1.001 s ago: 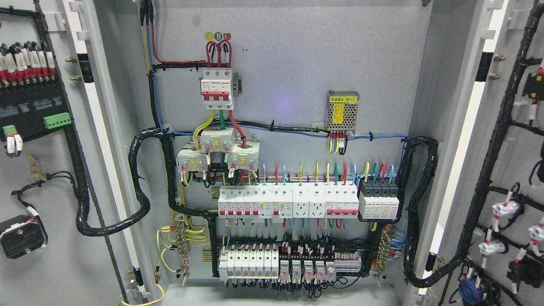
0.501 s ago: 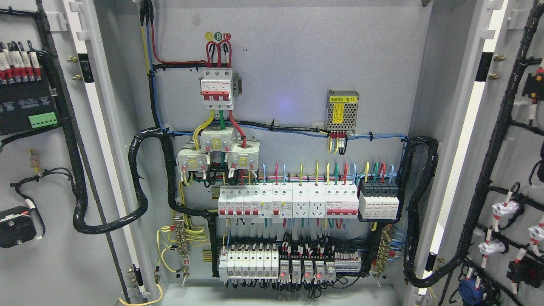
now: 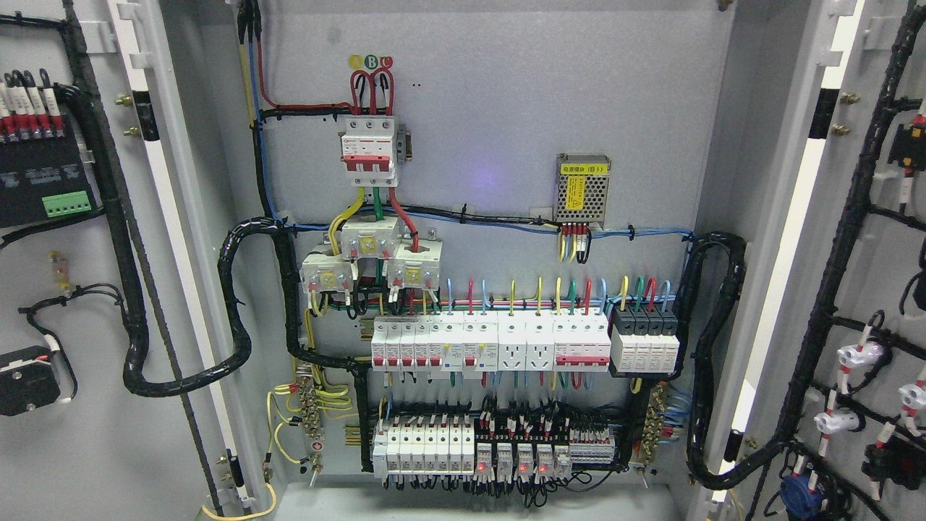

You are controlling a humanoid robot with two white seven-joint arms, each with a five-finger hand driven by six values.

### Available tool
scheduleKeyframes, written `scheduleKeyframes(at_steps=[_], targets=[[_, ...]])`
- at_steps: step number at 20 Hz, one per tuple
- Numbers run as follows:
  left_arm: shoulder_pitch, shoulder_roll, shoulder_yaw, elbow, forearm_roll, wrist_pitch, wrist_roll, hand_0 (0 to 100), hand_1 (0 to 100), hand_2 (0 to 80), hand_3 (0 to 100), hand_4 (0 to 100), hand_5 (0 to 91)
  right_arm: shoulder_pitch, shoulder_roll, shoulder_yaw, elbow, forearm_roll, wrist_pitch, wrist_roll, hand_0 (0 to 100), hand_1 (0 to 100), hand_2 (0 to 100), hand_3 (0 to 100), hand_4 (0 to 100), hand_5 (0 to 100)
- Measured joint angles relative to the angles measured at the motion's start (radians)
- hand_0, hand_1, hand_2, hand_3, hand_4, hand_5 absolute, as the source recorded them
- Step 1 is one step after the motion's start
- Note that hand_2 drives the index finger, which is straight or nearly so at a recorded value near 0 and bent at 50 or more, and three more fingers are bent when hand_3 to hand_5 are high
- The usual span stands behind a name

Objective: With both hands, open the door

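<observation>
Both doors open.
Left door (image 3: 87,434) and right door (image 3: 868,239), grey, swung wide, wiring on their inner faces.

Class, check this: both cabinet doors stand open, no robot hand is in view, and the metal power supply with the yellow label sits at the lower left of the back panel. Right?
Not quite. The head view shows the power supply at the upper right of the back panel, above the breaker rows. The rest holds: both doors are open and no hand shows.
</observation>
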Motion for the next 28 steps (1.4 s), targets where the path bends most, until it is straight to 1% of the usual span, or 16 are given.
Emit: scheduleKeyframes(at_steps=[4, 8, 11, 14, 16, 18, 20, 22, 25, 28], targets=[[0.037, -0.015, -0.055, -0.048, -0.001, 0.0, 0.0, 0, 0, 0.0, 0, 0, 0.0, -0.012, 0.019, -0.011, 0.076, 0.028, 0.008, -0.019, 0, 0, 0, 0, 0, 0], [0.076, -0.039, -0.13, -0.113, -0.006, 0.0, -0.006, 0, 0, 0.0, 0, 0, 0.0, -0.018, 0.032, -0.018, 0.129, 0.039, 0.009, -0.023, 0, 0, 0, 0, 0, 0], [0.114, -0.059, -0.204, -0.154, -0.031, 0.0, -0.011, 0, 0, 0.0, 0, 0, 0.0, -0.02, 0.038, -0.022, 0.156, 0.045, 0.009, -0.024, 0, 0, 0, 0, 0, 0], [0.163, -0.089, -0.287, -0.174, -0.087, 0.0, -0.012, 0, 0, 0.0, 0, 0, 0.0, -0.021, 0.044, -0.025, 0.179, 0.048, 0.01, -0.025, 0, 0, 0, 0, 0, 0], [0.194, -0.117, -0.345, -0.162, -0.144, 0.0, -0.013, 0, 0, 0.0, 0, 0, 0.0, -0.022, 0.047, -0.027, 0.191, 0.05, 0.011, -0.025, 0, 0, 0, 0, 0, 0], [0.217, -0.152, -0.4, -0.12, -0.192, 0.0, -0.014, 0, 0, 0.0, 0, 0, 0.0, -0.023, 0.049, -0.028, 0.202, 0.051, 0.017, -0.025, 0, 0, 0, 0, 0, 0], [0.229, -0.193, -0.447, -0.041, -0.227, 0.0, -0.015, 0, 0, 0.0, 0, 0, 0.0, -0.023, 0.051, -0.028, 0.213, 0.054, 0.033, -0.028, 0, 0, 0, 0, 0, 0], [0.223, -0.231, -0.485, 0.074, -0.252, 0.0, -0.017, 0, 0, 0.0, 0, 0, 0.0, -0.023, 0.053, -0.028, 0.225, 0.069, 0.06, -0.055, 0, 0, 0, 0, 0, 0], [0.189, -0.287, -0.528, 0.284, -0.275, 0.0, -0.018, 0, 0, 0.0, 0, 0, 0.0, -0.023, 0.055, -0.029, 0.243, 0.114, 0.106, -0.121, 0, 0, 0, 0, 0, 0], [0.166, -0.336, -0.547, 0.491, -0.288, 0.0, -0.015, 0, 0, 0.0, 0, 0, 0.0, -0.023, 0.056, -0.029, 0.257, 0.162, 0.136, -0.171, 0, 0, 0, 0, 0, 0]])
